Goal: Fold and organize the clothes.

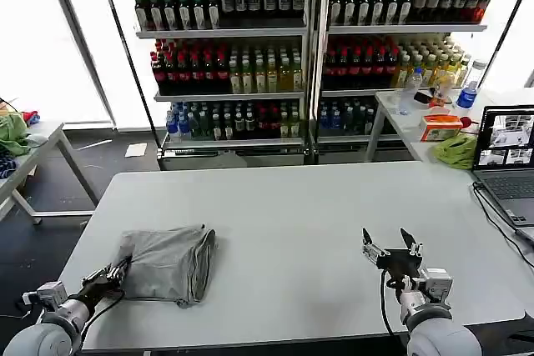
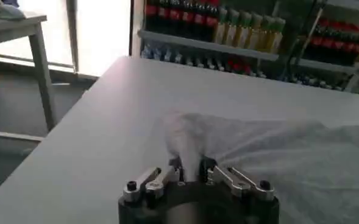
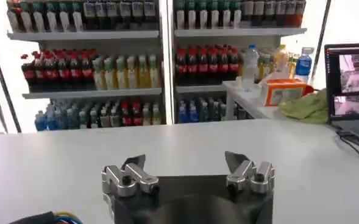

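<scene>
A light grey shirt (image 1: 169, 263) lies folded into a compact bundle on the white table (image 1: 284, 206), near its front left. My left gripper (image 1: 119, 271) is at the shirt's left edge, shut on a pinch of the fabric (image 2: 191, 143) that rises between its fingers (image 2: 174, 165). My right gripper (image 1: 389, 247) hovers over bare table at the front right, open with nothing between its fingertips (image 3: 135, 162). It stands well apart from the shirt.
A laptop (image 1: 506, 160) with a cable sits at the table's right edge. Behind it stands a side table (image 1: 409, 118) with bottles, an orange box and a green cloth (image 1: 456, 150). Drink shelves (image 1: 309, 47) fill the back. Another table (image 1: 33, 143) with green cloth stands far left.
</scene>
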Action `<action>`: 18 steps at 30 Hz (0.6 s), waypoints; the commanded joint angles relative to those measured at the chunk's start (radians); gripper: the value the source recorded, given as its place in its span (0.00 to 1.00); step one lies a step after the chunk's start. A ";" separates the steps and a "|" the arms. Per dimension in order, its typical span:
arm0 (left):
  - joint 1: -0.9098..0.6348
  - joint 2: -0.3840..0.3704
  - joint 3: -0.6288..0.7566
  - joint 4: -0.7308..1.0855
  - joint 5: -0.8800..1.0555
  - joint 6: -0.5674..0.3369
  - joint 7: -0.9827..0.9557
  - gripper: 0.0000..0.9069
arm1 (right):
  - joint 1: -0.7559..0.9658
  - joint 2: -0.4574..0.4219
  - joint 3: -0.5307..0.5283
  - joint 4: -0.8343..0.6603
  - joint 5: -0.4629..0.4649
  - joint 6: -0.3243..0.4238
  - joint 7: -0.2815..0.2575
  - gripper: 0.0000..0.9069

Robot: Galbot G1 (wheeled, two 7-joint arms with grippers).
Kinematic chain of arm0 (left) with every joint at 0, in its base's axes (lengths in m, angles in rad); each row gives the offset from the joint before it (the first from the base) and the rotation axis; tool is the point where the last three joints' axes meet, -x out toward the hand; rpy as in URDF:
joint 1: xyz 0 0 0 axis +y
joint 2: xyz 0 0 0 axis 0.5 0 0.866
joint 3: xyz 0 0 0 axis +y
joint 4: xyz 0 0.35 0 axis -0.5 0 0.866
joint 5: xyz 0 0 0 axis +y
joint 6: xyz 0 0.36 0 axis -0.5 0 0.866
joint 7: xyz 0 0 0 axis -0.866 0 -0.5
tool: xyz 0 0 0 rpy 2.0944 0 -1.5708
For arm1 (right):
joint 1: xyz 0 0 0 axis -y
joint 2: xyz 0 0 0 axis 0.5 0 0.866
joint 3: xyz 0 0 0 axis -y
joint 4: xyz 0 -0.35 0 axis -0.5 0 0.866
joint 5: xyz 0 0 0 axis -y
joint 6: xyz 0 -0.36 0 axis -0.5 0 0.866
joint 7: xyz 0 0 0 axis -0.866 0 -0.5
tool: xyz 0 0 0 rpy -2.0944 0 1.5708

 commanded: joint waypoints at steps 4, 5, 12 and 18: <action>0.007 0.035 -0.067 0.008 0.008 -0.018 -0.006 0.00 | 0.008 -0.009 0.004 -0.005 0.006 -0.001 -0.001 1.00; 0.010 0.042 -0.096 0.006 0.008 -0.018 -0.007 0.00 | 0.010 -0.011 0.004 -0.007 0.007 -0.001 -0.002 1.00; 0.026 0.112 -0.254 -0.010 0.009 -0.014 -0.009 0.00 | 0.029 -0.016 -0.003 -0.016 0.013 -0.002 -0.002 1.00; 0.046 0.194 -0.366 -0.014 0.011 -0.010 -0.004 0.00 | 0.043 -0.014 -0.018 -0.024 0.015 -0.002 -0.004 1.00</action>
